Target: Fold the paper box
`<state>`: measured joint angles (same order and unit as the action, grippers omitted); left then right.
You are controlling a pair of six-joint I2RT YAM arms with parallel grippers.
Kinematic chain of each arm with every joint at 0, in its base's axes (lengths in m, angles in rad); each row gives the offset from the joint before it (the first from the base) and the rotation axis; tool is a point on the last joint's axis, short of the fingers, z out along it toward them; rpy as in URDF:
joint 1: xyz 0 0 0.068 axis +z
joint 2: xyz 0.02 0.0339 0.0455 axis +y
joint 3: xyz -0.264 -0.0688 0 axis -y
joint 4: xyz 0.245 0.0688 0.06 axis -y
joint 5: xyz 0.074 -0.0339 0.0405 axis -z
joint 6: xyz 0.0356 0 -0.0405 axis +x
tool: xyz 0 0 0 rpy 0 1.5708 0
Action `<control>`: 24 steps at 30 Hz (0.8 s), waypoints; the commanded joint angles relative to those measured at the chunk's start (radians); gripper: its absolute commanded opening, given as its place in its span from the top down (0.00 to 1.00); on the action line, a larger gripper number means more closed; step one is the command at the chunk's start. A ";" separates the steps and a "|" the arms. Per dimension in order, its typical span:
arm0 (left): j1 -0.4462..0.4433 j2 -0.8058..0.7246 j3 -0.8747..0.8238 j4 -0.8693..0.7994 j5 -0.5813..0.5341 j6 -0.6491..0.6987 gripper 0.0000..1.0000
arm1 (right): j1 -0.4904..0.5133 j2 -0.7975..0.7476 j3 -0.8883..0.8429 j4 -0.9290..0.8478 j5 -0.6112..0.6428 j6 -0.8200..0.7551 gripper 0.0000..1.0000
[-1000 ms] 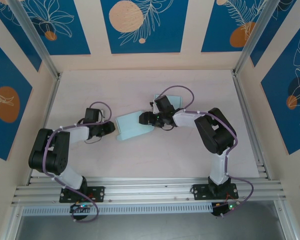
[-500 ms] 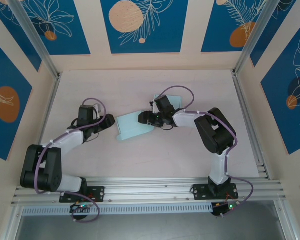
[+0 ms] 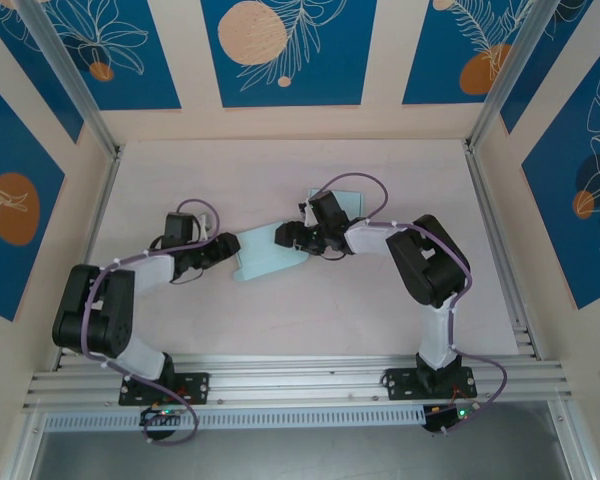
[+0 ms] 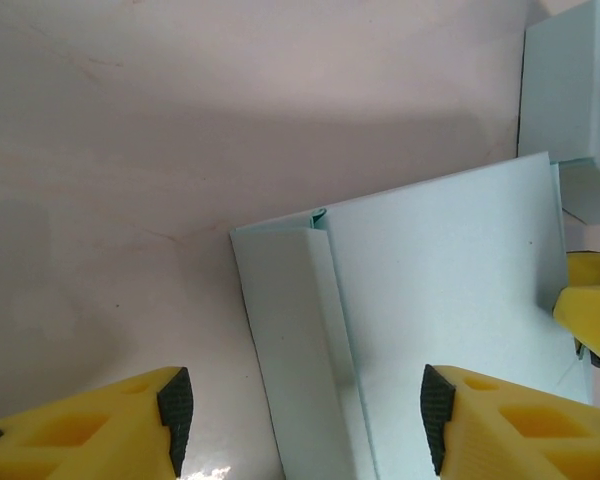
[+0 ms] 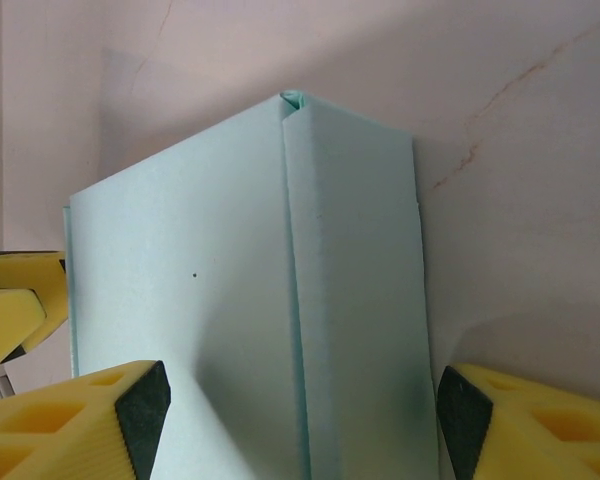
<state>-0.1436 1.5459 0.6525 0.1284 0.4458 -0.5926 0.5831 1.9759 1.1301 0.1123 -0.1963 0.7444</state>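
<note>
The paper box [image 3: 265, 252] is a flat, pale blue sheet lying on the table between both arms. In the left wrist view its wide panel [image 4: 430, 300] has a narrow flap [image 4: 290, 340] folded up along the left edge. My left gripper [image 3: 230, 246] is open at that edge, and its fingers [image 4: 175, 415] straddle the flap without touching it. My right gripper [image 3: 285, 236] is open at the opposite edge. In the right wrist view the box [image 5: 210, 290] and its folded flap [image 5: 355, 300] lie between the right gripper's [image 5: 304, 410] spread pads.
A second pale blue paper piece [image 3: 352, 203] lies behind the right arm, and it appears again as a blue paper piece [image 4: 570, 90] in the left wrist view. Patterned walls and aluminium rails [image 3: 280, 380] enclose the pale table [image 3: 280, 330].
My left arm has swung in toward the box's left edge and its jaws have opened wider. The right arm and the box have stayed put.
</note>
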 commanded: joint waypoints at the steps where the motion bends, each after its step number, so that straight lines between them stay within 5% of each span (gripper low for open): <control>1: 0.010 0.032 0.026 0.004 0.021 0.029 0.36 | 0.009 0.037 -0.009 0.013 -0.040 0.024 0.27; 13: 0.044 0.128 0.008 0.000 0.016 0.015 0.77 | 0.010 0.045 -0.033 0.054 -0.076 0.052 0.27; 24: 0.106 0.143 0.005 -0.006 0.035 0.012 0.90 | 0.006 0.067 -0.050 0.195 -0.182 0.131 0.27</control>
<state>-0.0700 1.6348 0.6857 0.2253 0.5251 -0.5930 0.5785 2.0090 1.1019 0.2775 -0.3050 0.8341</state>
